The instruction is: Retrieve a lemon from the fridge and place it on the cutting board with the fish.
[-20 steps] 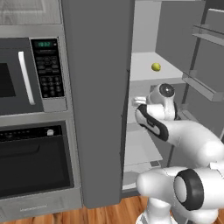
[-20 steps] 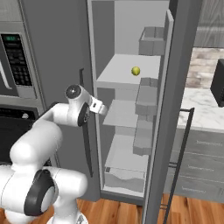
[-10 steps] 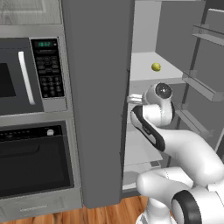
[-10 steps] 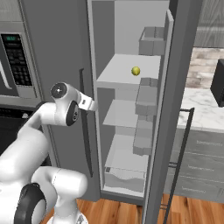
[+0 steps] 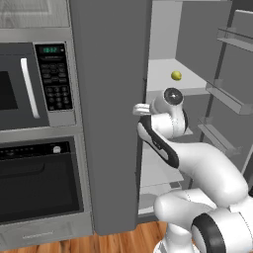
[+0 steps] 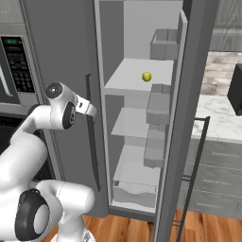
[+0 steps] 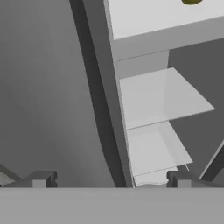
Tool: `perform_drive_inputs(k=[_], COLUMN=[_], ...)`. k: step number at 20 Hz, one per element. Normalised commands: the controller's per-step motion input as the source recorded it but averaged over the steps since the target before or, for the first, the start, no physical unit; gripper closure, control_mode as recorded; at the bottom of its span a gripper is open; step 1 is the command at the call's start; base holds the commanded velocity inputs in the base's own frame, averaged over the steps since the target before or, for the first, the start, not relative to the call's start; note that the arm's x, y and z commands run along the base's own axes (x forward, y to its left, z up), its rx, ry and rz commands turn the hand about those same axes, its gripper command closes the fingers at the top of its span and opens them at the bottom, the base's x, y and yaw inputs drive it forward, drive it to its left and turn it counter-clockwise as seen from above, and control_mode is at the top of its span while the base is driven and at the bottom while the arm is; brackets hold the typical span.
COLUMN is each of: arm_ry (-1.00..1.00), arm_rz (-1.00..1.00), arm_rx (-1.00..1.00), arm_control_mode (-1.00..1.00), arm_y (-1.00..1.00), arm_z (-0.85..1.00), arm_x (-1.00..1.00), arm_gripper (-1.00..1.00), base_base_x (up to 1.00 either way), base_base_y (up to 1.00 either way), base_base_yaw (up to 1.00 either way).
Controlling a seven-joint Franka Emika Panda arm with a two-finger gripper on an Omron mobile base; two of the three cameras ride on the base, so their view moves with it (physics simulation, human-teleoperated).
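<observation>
1. The fridge (image 6: 61, 42) has its right door swung open, and the lemon (image 6: 147, 76) sits alone on an upper shelf, centre-top of the right base view.
2. The gripper (image 7: 109, 179) hangs with fingers spread wide and nothing between them, by the upper part of the closed door's long handle (image 6: 92, 137).
3. Risk: the hand is well below and left of the fruit. Swinging up and in, it could clip the door edge or the shelf lip.
4. A glancing touch could roll the lemon backward, out of reach.
</observation>
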Motion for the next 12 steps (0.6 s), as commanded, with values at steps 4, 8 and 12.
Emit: perform_drive_inputs(k=[4, 8, 12], arm_ry=[0.07, 0.04, 0.00], arm_rz=[0.06, 0.07, 0.04], arm_rx=[0.00, -0.03, -0.06], arm_control_mode=[-1.00, -1.00, -1.00], arm_y=[0.00, 0.00, 0.00], arm_z=[-0.15, -0.13, -0.20], arm_x=[0.41, 0.47, 0.45], arm_gripper=[-1.00, -1.00, -1.00], base_base_x=[0.00, 0.00, 0.00], base_base_y=[0.00, 0.00, 0.00], base_base_yaw=[0.00, 0.00, 0.00])
